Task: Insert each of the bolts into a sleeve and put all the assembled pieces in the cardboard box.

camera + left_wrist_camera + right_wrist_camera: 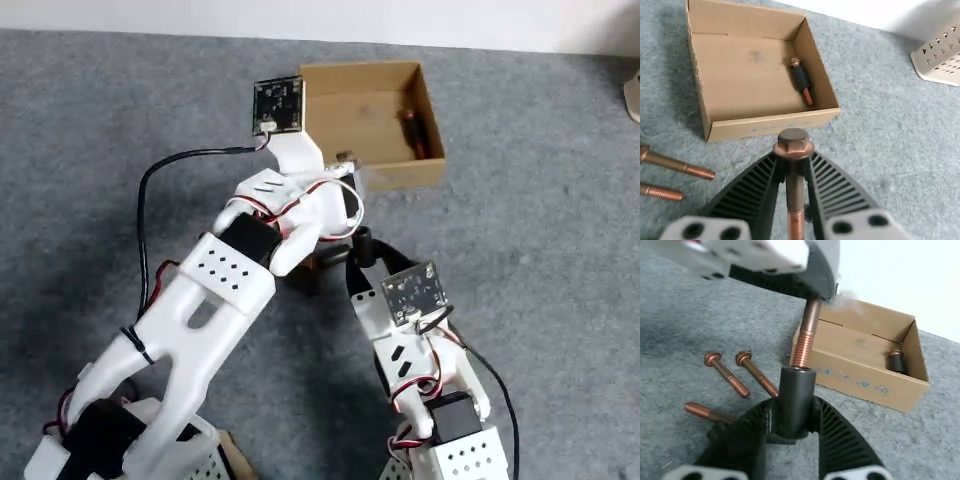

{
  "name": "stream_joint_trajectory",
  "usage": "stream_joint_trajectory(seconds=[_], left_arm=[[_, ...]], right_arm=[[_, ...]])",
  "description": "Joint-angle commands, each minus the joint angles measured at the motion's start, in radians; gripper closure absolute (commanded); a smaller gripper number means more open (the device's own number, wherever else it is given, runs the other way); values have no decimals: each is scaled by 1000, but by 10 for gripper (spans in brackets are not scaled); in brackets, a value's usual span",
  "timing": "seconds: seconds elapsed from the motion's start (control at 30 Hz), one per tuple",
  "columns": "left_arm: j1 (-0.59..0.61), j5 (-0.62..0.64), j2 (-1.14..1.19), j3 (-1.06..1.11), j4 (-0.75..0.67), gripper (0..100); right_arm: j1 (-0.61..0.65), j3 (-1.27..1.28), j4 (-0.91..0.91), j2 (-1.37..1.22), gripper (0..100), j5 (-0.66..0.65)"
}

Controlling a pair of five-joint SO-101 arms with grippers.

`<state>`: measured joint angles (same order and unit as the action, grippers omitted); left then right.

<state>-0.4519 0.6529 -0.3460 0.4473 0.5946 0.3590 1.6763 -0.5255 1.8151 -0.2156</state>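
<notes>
**Bolt at the mouth of the sleeve**

The bolt (795, 195) is held by its shank in the left pincer (794, 157), with the thread pointing down. The sleeve (795, 395) is clamped upright in the right pincer (792, 415), near the box (860, 385). The threaded tip is seen at the sleeve's opening, but it cannot be told whether it is already inside. The bolt leans a little against the sleeve's axis, so it should be brought straight first and then lowered slowly, with the sleeve gripped firmly. It should be released only when the head is seated — otherwise it may tip out. One assembled piece (801, 82) lies in the box, and three loose bolts (726, 374) lie on the table (680, 340).
</notes>
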Motion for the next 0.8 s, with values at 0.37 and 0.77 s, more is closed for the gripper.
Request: stream_joint_trajectory(seconds=[0.37, 0.77], left_arm=[[44, 121, -51, -179, 155, 996], [-7, 160, -47, -177, 160, 996]], right_arm=[[4, 139, 1, 22, 995, 3], [5, 139, 2, 22, 995, 3]])
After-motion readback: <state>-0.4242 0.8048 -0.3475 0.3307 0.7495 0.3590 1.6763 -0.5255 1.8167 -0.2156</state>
